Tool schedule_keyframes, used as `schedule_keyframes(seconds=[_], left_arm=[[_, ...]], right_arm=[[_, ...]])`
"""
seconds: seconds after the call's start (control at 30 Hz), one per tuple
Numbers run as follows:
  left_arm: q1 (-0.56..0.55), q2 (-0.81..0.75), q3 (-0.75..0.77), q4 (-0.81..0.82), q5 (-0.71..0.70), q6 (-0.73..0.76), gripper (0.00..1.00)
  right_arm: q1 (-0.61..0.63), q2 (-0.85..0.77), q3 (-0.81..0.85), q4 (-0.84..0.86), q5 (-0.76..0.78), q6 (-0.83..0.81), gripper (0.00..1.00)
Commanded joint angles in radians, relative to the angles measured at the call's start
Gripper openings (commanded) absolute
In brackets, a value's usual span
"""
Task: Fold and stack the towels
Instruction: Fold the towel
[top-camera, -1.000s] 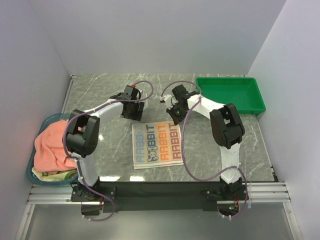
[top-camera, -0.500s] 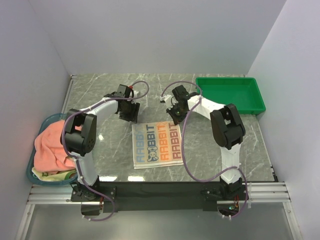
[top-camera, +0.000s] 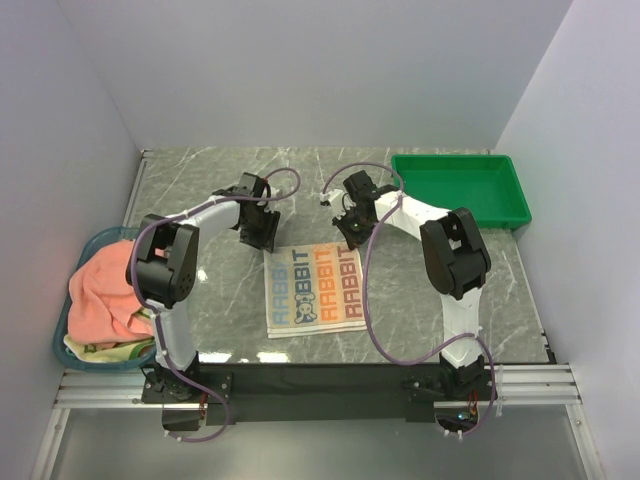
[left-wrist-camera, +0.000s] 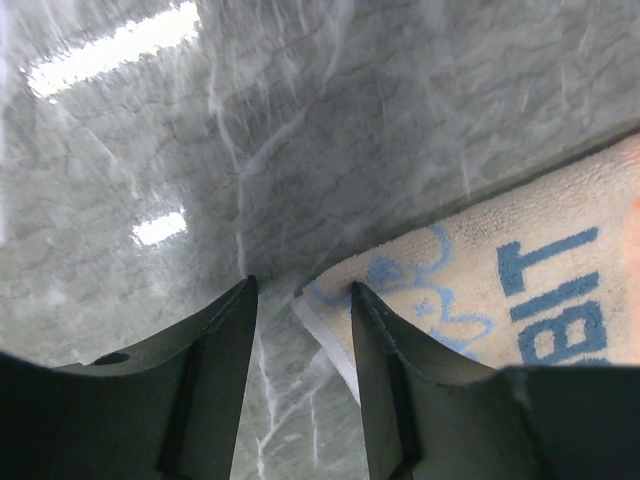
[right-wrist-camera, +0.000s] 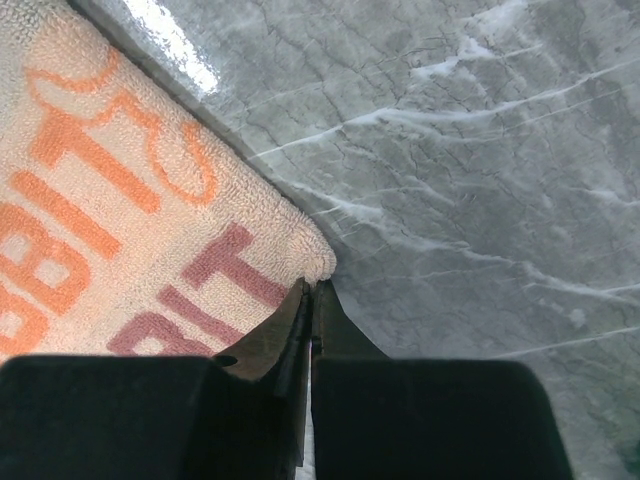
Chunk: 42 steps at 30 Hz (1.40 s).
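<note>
left pincer (left-wrist-camera: 300, 290) stands released, its two dark fingers apart with a clear gap, tips down toward the grey marble table (top-camera: 200, 185). the far left corner of the cream towel (top-camera: 315, 288) lies in that gap, against the inner face of the right-hand finger (left-wrist-camera: 400, 400). the other finger stands over bare stone just beside the cloth. blue letters run off to the right of the tips. nothing is clamped there.

right pincer (right-wrist-camera: 311, 290) is clenched, its fingers pressed together with only a thin slit between them. its tips sit right at the far right corner of the same towel, touching its edge; whether any cloth is nipped between them i cannot tell. orange and dull-red letters spread to the left of these tips, bare marble to the right.

the towel lies flat and spread out between the two pincers, reaching from them back toward the arm bases. well off to the outer side of the left pincer, a pink towel (top-camera: 100, 295) is heaped in a blue basket (top-camera: 57, 345), with a pale yellow towel (top-camera: 95, 350) under it. a green tray (top-camera: 460, 190) sits to the outer side of the right pincer.
</note>
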Motion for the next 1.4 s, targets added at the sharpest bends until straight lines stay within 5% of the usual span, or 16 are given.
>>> schedule_keyframes(seconds=[0.0, 0.57, 0.97, 1.37], left_arm=[[-0.012, 0.021, 0.011, -0.020, -0.027, 0.011, 0.48], [-0.086, 0.058, -0.052, -0.058, -0.138, -0.046, 0.39], [-0.089, 0.099, -0.049, -0.057, -0.183, -0.050, 0.01], [-0.057, 0.056, 0.063, -0.006, -0.309, -0.044, 0.01]], right_arm=[[0.018, 0.031, -0.046, -0.007, 0.029, 0.010, 0.00], [0.020, 0.007, -0.072, 0.026, 0.032, 0.028, 0.00], [0.020, -0.013, -0.087, 0.053, 0.050, 0.044, 0.00], [0.007, -0.095, -0.053, 0.145, 0.150, 0.079, 0.00]])
